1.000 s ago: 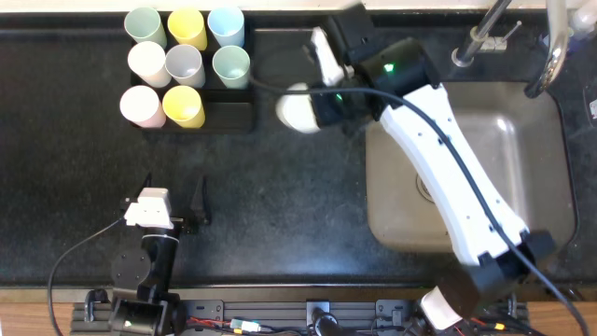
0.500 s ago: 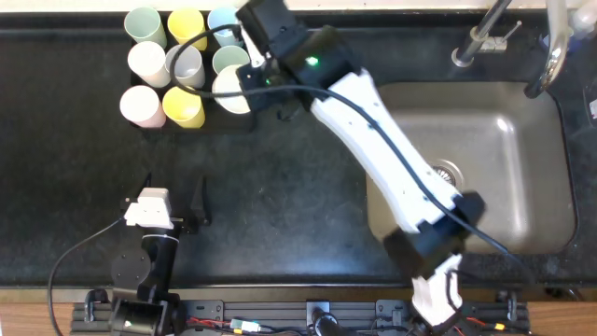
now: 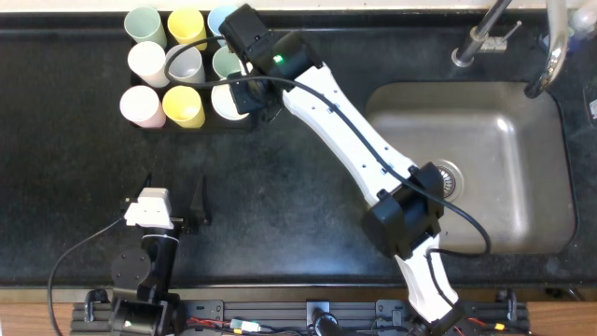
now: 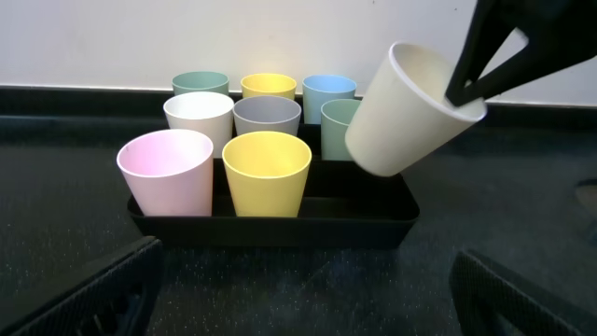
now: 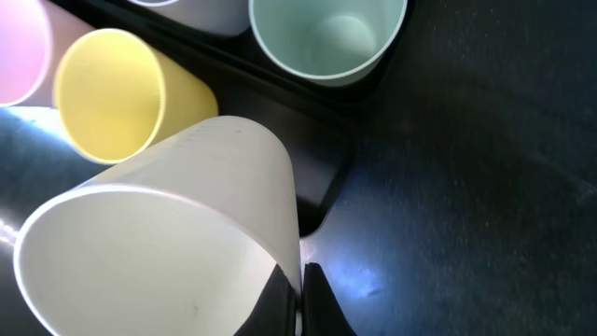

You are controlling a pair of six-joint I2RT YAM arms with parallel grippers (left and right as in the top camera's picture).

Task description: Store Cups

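Note:
My right gripper is shut on the rim of a cream cup, holding it tilted just above the empty front right corner of a black tray. In the tray stand several cups: pink, yellow, white, grey, mint green. My left gripper rests open on the counter, well in front of the tray.
A steel sink with a faucet lies at the right. The black counter stretches between the tray and the front edge.
My right arm has swung left, carrying the cream cup from beside the sink to the tray's front right corner. The left arm has kept still.

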